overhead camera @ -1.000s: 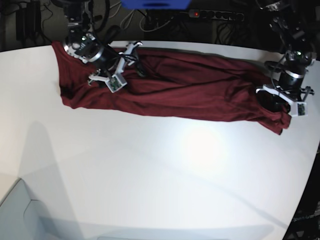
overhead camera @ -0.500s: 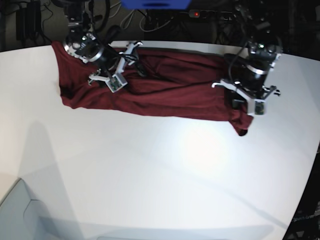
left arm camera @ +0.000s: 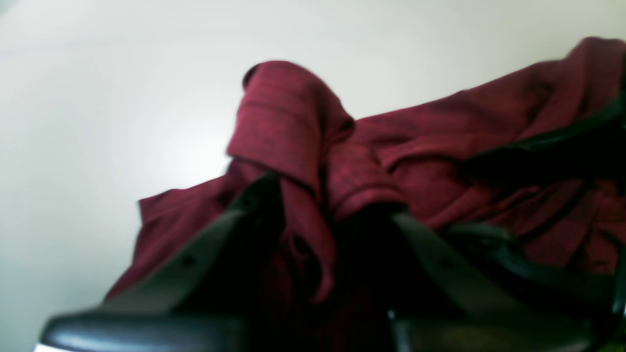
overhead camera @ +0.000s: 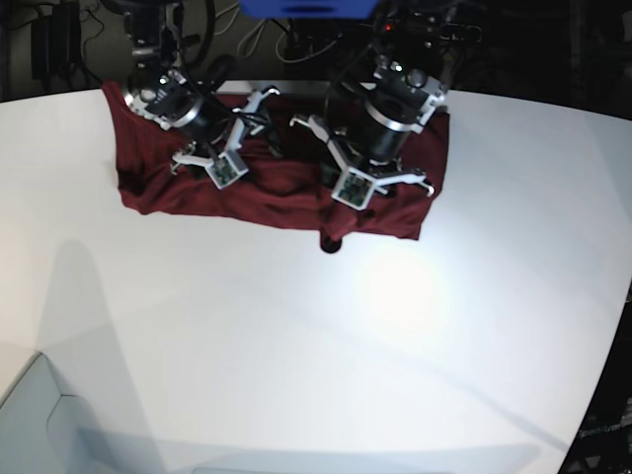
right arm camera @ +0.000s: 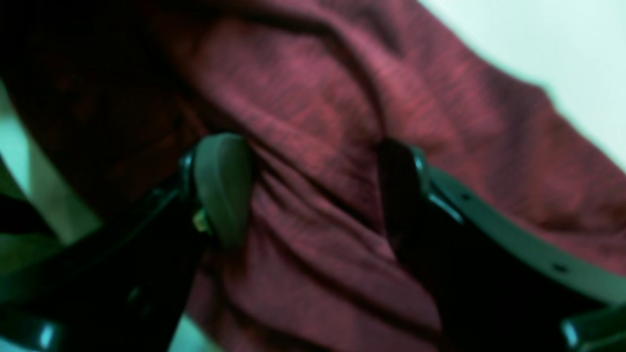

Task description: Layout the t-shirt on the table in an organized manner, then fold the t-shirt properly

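While the near half of the white desk [overhead camera: 296,375] is bare glossy top with a glare patch, the long-sleeved t-shirt [overhead camera: 158,193] lies bunched along the far edge, left of centre in the base view.

Left gripper [overhead camera: 367,190], right of the other one in the base view, sits over the shirt's near edge. Its jaws are pinched on a gathered roll of maroon cloth; the left wrist view shows the t-shirt [left arm camera: 293,127] folded up between the black fingers [left arm camera: 205,254], blurred. One end of the shirt is doubled over toward the middle under this arm, and a small tail of cloth hangs down past the near edge.

Right gripper [overhead camera: 205,156] is further back and to the left in the base view, low over the shirt. Its jaws stand wide apart, both pads [right arm camera: 222,186] pressing or nearly pressing on wrinkled cloth [right arm camera: 318,161], nothing clamped between them. Contact is hard to judge, the view is blurred.

Behind the desk: dark cables and a power strip [overhead camera: 420,28].
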You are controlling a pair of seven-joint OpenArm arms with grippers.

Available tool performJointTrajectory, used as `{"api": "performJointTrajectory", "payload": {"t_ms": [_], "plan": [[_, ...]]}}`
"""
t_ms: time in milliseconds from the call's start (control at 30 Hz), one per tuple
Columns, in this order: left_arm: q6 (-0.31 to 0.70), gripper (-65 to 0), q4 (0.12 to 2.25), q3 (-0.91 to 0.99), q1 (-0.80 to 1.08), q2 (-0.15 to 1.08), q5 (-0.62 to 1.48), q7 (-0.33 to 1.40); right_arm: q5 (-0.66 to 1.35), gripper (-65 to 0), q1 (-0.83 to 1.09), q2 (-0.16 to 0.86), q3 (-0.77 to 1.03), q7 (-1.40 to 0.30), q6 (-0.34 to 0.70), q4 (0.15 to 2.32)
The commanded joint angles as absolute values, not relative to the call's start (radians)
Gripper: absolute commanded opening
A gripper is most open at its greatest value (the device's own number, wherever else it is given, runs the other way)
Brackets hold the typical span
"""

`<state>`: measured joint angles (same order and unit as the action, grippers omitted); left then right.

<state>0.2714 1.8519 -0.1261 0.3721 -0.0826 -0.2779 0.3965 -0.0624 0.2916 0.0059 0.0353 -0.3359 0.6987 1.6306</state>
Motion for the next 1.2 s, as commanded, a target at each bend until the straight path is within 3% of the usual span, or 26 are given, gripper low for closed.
{"api": "performJointTrajectory", "payload": {"t_ms": [0,467,567,667,767,867,1167], "plan": [[0.24,-65.0,1.868,-0.133,0.375,-0.073,-0.28,0.386,-0.042,-24.3,0.288,0.007,0.041,-0.312,0.698,1.649],[0.2,-63.8,1.808,-0.211,0.364,-0.047,-0.285,0.395,-0.042,-24.3,0.294,0.007,0.048,-0.314,0.698,1.65],[0.211,-57.2,1.782,-0.228,0.346,-0.05,-0.278,0.395,-0.042,-24.3,0.294,0.007,0.048,-0.314,0.698,1.65],[0.2,-42.2,1.782,-0.265,0.341,-0.044,-0.286,0.435,-0.044,-24.3,0.295,0.007,0.048,-0.314,0.698,1.65],[0.203,-31.8,1.79,-0.274,0.308,-0.044,-0.302,0.552,-0.045,-24.3,0.295,0.007,0.048,-0.315,0.698,1.65],[0.2,-31.7,1.816,-0.298,0.289,-0.045,-0.344,0.602,-0.045,-24.3,0.295,0.007,0.047,-0.315,0.698,1.65],[0.211,-31.8,1.942,-0.298,0.298,-0.047,-0.348,0.532,-0.045,-24.3,0.295,0.007,0.047,-0.315,0.698,1.65]]}}
